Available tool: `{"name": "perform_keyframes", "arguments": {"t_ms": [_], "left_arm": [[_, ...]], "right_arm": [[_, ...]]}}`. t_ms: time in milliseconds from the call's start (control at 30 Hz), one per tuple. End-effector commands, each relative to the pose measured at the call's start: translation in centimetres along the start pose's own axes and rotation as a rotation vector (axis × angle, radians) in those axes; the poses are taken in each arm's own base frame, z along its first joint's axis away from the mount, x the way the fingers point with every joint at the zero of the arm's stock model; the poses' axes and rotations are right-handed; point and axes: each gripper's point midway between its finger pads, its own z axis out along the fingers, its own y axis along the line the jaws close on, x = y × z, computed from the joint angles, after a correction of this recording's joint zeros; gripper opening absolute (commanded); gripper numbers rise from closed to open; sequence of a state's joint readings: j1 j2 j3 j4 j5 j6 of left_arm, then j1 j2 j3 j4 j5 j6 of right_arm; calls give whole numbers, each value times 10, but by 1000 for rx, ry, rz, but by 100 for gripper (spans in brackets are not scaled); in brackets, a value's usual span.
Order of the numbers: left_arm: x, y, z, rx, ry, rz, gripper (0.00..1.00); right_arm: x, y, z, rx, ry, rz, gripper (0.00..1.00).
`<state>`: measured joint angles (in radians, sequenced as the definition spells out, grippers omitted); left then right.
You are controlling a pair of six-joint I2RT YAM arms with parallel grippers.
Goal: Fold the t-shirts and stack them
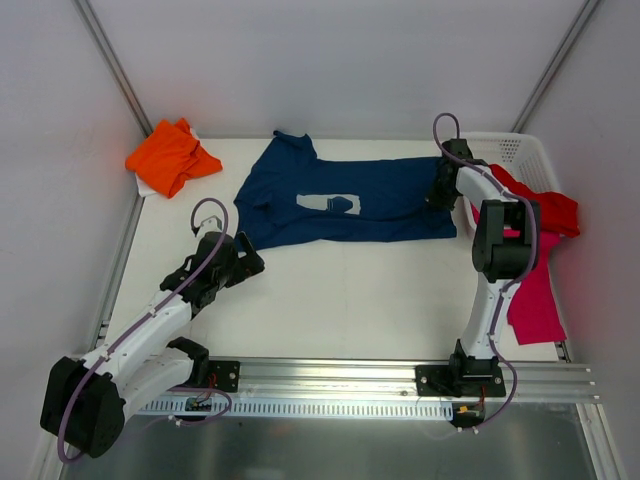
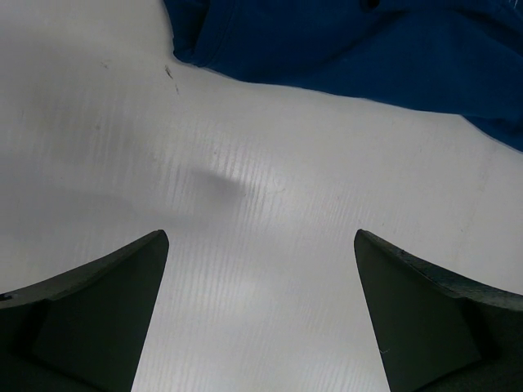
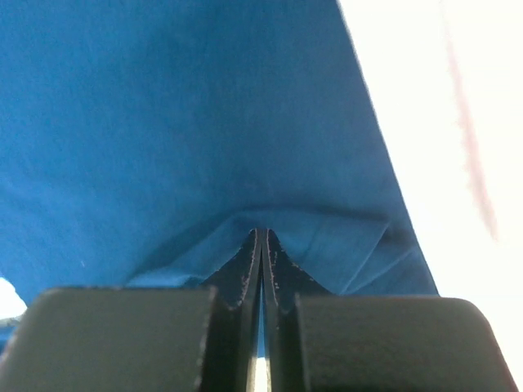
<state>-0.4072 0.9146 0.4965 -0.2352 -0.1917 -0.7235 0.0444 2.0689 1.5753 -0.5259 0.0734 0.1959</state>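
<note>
On the table [image 1: 330,300] the navy t-shirt [image 1: 340,200] lies partly folded, hem pinched by right hand [image 3: 261,237], left hand [image 2: 261,245] wide.

White table [image 1: 330,295]; pale grey walls [image 1: 340,60]; aluminium rail [image 1: 380,374] along near edge.

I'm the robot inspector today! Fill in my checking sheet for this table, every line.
Surface: white table, bare in the middle.
Job's things: navy t-shirt partly folded; orange t-shirt bunched far left; red t-shirt and pink t-shirt draped at right.
Clutter: white mesh basket, far right corner.
Grippers: left gripper open above bare table; right gripper shut on the navy t-shirt's right edge.
Cables: purple cables looped on both arms.
Surroundings: grey walls, metal rail in front.
</note>
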Motion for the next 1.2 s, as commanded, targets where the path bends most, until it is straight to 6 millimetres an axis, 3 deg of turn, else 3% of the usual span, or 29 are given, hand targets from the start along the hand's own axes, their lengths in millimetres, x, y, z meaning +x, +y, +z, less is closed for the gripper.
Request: {"name": "perform_keyframes", "arguments": {"t_ms": [0,200,300,333,433,467,600,833,1167], "left_arm": [[-8,-5,1,10,-38,4,99],[-6,0,3,-10,-40,14,99],[-7,3,4,-23,-44,18,99],[-7,3,4,-25,-44,14,99],[-6,1,6,-22,-38,8,99],[-6,0,6,-18,-35,7,99],[-1,0,7,-9,-18,-1,99],[3,2,4,2,-28,-3,99],[0,1,1,16,-44,-4,99]], "right_arm": [[-19,-1,1,7,-7,11,0],[-53,9,0,4,-35,9,0],[-52,22,-13,-39,-38,17,0],[-55,29,-32,-76,-66,20,0],[-35,42,-50,-93,-88,-12,0],[-37,47,-69,-109,-125,-20,0],[-4,56,-81,-114,-110,-56,0],[27,54,-69,-93,-58,-77,0],[29,43,-31,-32,-4,-88,0]]}}
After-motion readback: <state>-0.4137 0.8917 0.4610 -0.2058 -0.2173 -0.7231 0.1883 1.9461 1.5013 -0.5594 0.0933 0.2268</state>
